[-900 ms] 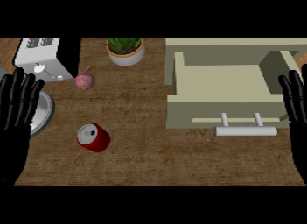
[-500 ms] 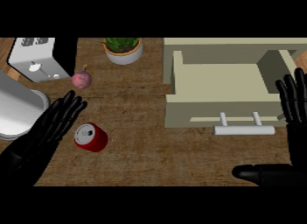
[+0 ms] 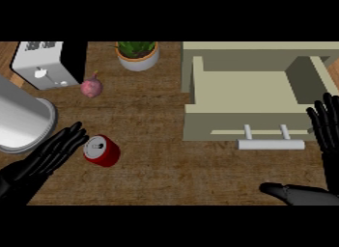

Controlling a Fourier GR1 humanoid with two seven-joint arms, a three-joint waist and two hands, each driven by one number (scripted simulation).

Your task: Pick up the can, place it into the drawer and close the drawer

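A red can [image 3: 103, 151] stands upright on the wooden counter [image 3: 164, 169], its silver top facing up. My left hand [image 3: 49, 157] comes in from the lower left with straight fingers, and its fingertips [image 3: 77, 133] are right at the can's left side; it holds nothing. The beige drawer [image 3: 200, 89] stands pulled open at the upper right, with its white handle [image 3: 271, 144] on the front panel. My right hand [image 3: 333, 132] is open at the right edge, beside the drawer front, with its fingers pointing up and its thumb [image 3: 293, 193] low.
A white toaster [image 3: 47, 65] stands at the back left, with a potted plant [image 3: 137, 54] to its right. A pink root vegetable [image 3: 92, 88] lies in front of them. A large grey cylinder [image 3: 15, 120] fills the left edge above my left hand.
My left hand has swung from the left edge down toward the can and now reaches its side. My right hand has stayed at the right edge. The can has not moved.
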